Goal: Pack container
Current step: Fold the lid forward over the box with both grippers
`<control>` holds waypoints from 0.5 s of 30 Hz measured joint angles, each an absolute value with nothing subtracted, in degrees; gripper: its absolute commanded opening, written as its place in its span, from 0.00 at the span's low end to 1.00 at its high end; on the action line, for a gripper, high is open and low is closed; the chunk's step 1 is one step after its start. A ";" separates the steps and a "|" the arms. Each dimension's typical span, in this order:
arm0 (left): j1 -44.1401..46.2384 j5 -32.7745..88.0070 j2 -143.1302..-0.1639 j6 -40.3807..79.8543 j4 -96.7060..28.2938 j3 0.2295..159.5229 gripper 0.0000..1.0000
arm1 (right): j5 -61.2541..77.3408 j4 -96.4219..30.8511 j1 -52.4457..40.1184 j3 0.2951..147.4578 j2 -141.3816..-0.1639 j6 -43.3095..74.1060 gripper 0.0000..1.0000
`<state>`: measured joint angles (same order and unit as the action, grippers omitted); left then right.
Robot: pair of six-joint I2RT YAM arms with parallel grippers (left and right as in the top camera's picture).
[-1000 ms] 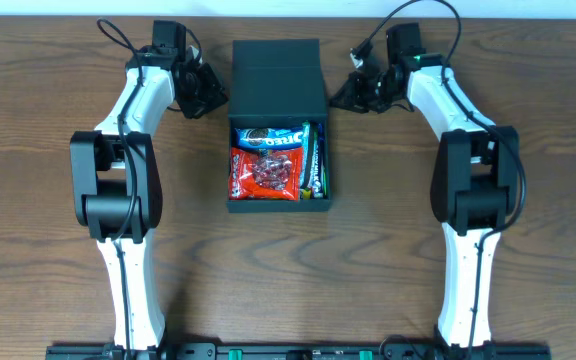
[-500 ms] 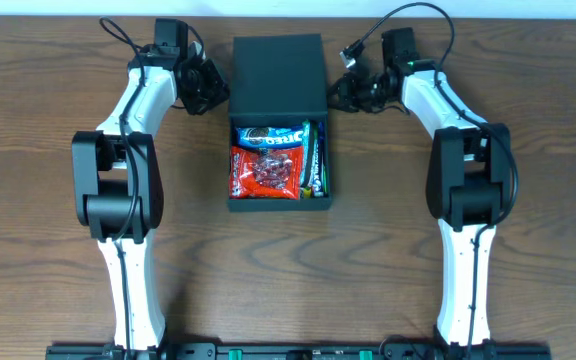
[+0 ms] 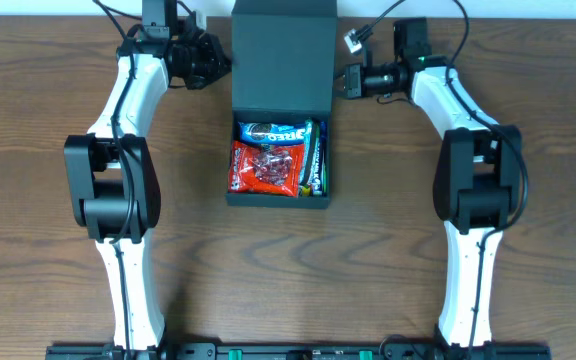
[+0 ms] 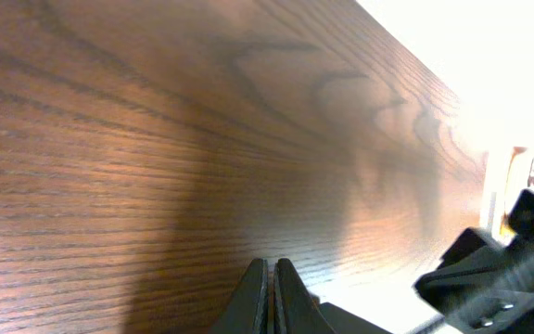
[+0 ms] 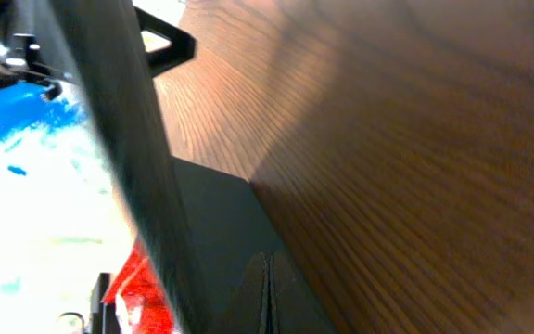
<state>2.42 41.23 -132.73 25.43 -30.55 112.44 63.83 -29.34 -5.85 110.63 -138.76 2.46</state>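
Observation:
The container (image 3: 278,200) is a dark box in the middle of the table, open, with its hinged lid (image 3: 281,60) raised and leaning toward the back. Inside lie a blue Oreo packet (image 3: 273,131), a red snack packet (image 3: 266,168) and bars (image 3: 316,155) along the right wall. My left gripper (image 3: 214,66) is shut and empty at the lid's left edge; its wrist view (image 4: 272,271) shows closed fingertips over wood. My right gripper (image 3: 346,80) is shut and empty at the lid's right edge; its wrist view (image 5: 267,267) shows the tips against the dark box side (image 5: 221,213).
The brown wooden table (image 3: 528,280) surrounds the box. The white back edge (image 3: 528,8) runs close behind both grippers. Cables loop above each wrist. The right wrist view shows the lid's edge (image 5: 119,121) and the red packet (image 5: 142,288).
The lid has swung up from lying flat behind the box. Both grippers moved toward the back along its sides, the left one upward most.

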 measured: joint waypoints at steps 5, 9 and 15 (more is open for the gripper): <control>2.74 42.13 -130.41 21.04 -32.18 112.90 0.06 | 64.38 -29.82 -5.82 110.63 -133.75 -0.47 0.01; 2.85 42.28 -126.56 17.30 -33.91 112.92 0.06 | 64.71 -32.67 -5.82 110.67 -129.34 -3.27 0.01; 2.85 42.70 -119.83 10.61 -38.02 113.12 0.06 | 61.01 -44.80 -5.96 110.98 -124.60 -10.92 0.01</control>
<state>2.85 42.70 -119.83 10.61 -38.02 113.12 61.01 -44.80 -5.96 110.98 -124.60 -10.92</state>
